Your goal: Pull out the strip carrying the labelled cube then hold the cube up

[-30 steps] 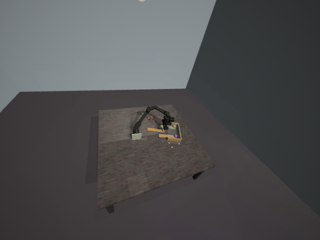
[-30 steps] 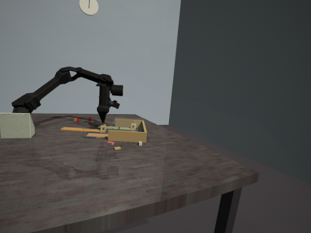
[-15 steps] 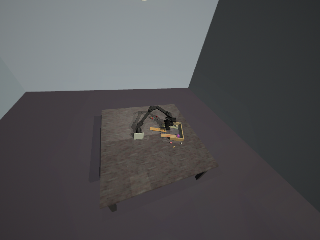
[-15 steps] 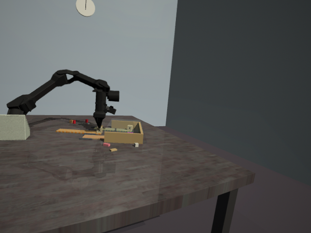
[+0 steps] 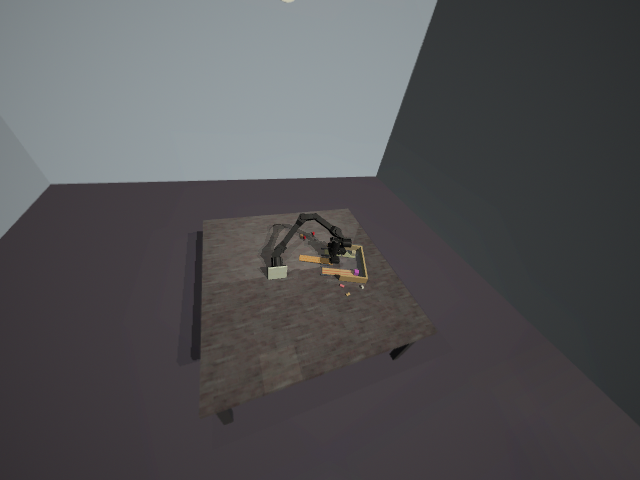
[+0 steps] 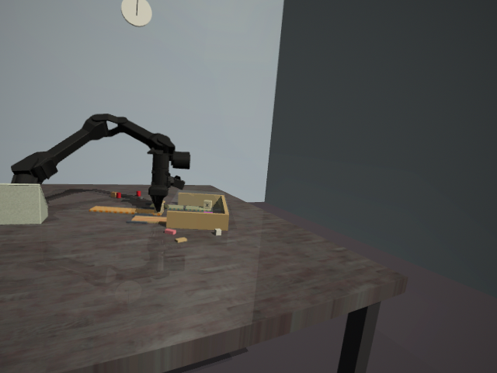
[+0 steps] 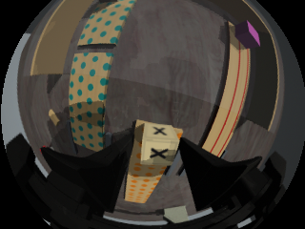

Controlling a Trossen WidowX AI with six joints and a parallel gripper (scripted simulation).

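Observation:
The orange-dotted strip (image 5: 310, 258) (image 6: 112, 209) (image 7: 140, 185) lies on the table outside the box, toward the arm's base. The labelled cube (image 7: 159, 143), marked with an X, sits on its far end. My gripper (image 5: 334, 261) (image 6: 158, 211) (image 7: 156, 139) is partly open and low over that end, one finger on each side of the cube. The teal-dotted strip (image 6: 188, 207) (image 7: 90, 72) has a crosswise gap; another X-marked cube (image 6: 206, 203) stands toward its far end. The red-lined strip (image 5: 336, 271) (image 6: 148, 218) (image 7: 231, 95) reaches into the box, a purple cube (image 5: 356, 271) (image 7: 248, 34) at its far end.
The low wooden box (image 5: 365, 268) (image 6: 196, 221) (image 7: 52, 38) has walls around the strips' far ends. A pink block (image 5: 341, 285) (image 6: 170, 231), a tan block (image 5: 347, 293) (image 6: 181, 239) and a white cube (image 5: 361, 286) (image 6: 217, 231) lie beside it. Small red pieces lie behind the arm.

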